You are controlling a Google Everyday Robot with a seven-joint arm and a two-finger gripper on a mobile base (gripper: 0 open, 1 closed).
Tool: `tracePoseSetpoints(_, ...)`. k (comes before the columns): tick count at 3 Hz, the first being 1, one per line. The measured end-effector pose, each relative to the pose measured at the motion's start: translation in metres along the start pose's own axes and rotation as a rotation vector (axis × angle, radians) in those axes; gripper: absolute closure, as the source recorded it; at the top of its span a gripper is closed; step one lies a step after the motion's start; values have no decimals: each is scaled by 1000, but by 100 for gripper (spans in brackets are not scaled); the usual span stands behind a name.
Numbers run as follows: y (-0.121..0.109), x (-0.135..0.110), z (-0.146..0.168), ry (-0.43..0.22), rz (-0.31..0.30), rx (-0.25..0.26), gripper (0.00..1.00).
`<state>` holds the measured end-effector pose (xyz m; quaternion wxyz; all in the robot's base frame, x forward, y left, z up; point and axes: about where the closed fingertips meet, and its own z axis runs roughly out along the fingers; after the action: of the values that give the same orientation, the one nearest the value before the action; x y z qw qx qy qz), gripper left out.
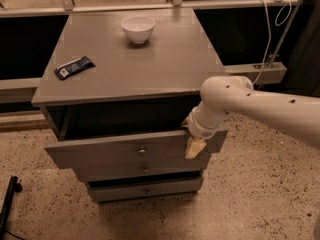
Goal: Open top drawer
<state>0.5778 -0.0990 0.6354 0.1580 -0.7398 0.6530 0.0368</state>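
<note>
The top drawer (100,154) is a wide grey front panel with a small round metal knob (142,151) at its centre. It stands pulled out from the grey cabinet (150,69), with a dark gap above it. My gripper (194,146) is at the right end of this drawer front, against its upper edge, on the white arm (260,106) that comes in from the right. Two narrower grey drawer fronts (145,170) (146,190) sit below, less far out.
A white bowl (137,28) and a dark blue packet (74,67) lie on the cabinet top. A white cable (263,39) hangs by a rail at the right. A black bar (8,204) stands on the speckled floor at the lower left.
</note>
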Motion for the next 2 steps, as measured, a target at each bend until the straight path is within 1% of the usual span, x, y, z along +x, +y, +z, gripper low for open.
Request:
tracePoseSetpoints(1, 17, -2, -37, -21, -26, 30, 49)
tracePoseSetpoints(2, 30, -4, -64, -38, -44, 38, 72)
